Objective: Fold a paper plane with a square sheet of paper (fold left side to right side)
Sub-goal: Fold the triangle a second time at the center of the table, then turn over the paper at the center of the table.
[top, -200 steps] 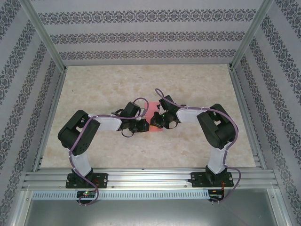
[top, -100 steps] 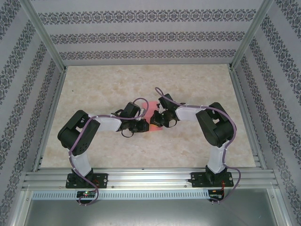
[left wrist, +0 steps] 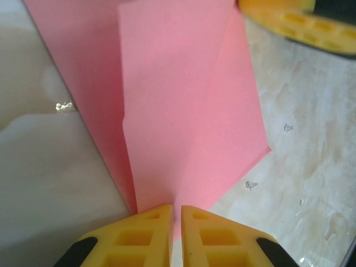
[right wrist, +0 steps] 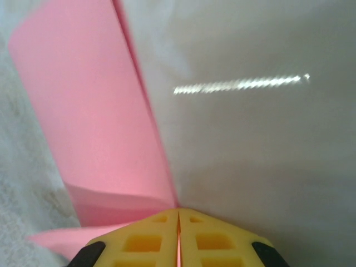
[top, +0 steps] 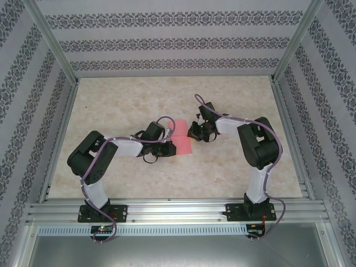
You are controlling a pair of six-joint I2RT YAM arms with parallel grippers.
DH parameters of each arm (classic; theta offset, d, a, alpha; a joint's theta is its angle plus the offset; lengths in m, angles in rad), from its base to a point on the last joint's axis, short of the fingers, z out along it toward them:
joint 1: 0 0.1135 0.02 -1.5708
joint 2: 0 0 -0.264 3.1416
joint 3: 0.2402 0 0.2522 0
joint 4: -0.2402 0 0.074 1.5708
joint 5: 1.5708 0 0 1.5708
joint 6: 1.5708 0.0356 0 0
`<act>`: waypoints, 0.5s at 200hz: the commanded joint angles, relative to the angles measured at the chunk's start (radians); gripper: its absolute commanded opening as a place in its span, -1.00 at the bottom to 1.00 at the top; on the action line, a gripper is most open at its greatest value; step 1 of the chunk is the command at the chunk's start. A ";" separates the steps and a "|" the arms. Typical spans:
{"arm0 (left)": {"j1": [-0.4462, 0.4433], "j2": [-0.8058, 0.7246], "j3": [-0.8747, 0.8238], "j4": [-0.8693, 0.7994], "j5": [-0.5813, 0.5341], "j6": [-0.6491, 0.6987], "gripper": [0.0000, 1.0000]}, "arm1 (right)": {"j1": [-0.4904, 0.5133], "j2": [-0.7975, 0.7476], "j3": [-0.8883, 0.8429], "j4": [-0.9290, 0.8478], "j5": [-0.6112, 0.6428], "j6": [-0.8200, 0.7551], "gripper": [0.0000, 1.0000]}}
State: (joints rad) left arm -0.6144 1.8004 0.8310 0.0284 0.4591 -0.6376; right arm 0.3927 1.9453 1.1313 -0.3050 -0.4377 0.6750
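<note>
The pale marbled table (top: 233, 100) takes up most of the overhead view, closed in by patterned walls (top: 178, 41). A metal rail (top: 178, 208) runs along its near edge, where both arms are bolted.

The left arm (top: 92, 158) and the right arm (top: 258, 147) bend inward and meet near the middle of the table. Their wrists and cables cover part of what lies between them.

The square sheet of paper (top: 182, 142) sits there as a small pink patch between the two grippers. From above its outline is cut off by the gripper bodies on both sides, and its folds cannot be read. The left wrist camera shows it (left wrist: 178, 100) as overlapping pink layers with slanted edges that narrow toward the lens. Its far edge runs out of the top of the picture. The right wrist camera shows it (right wrist: 94, 111) blurred, a pink panel lying on the table, with a softer flap low on the left. Which layer lies on which is hard to make out there.

The left gripper (top: 167, 147) is at the paper's left edge. Its yellow fingers (left wrist: 139, 233) stand a thin slit apart, resting on the narrow near end of the paper.

The right gripper (top: 194, 132) is at the paper's right edge. Its fingers (right wrist: 139, 239) are pressed together, and the paper's creased edge runs straight into the seam between them. One of its yellow fingers (left wrist: 300, 25) shows at the top right of the left wrist view, cropped by the frame, just beside the paper's far corner.
</note>
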 commanded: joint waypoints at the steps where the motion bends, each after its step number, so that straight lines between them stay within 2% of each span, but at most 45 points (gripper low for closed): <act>1: 0.002 0.015 -0.051 -0.096 -0.034 0.005 -0.64 | -0.030 -0.015 0.022 -0.002 0.027 -0.050 -0.79; 40: 0.006 -0.065 0.021 -0.134 -0.001 0.020 -0.46 | -0.052 -0.129 -0.057 0.034 0.021 -0.096 -0.55; 100: 0.074 -0.147 0.105 -0.222 0.002 0.066 -0.03 | -0.065 -0.340 -0.298 0.198 -0.009 -0.107 0.13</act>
State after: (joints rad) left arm -0.5777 1.6844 0.8871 -0.1295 0.4625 -0.6147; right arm 0.3374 1.6844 0.9165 -0.2047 -0.4267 0.5869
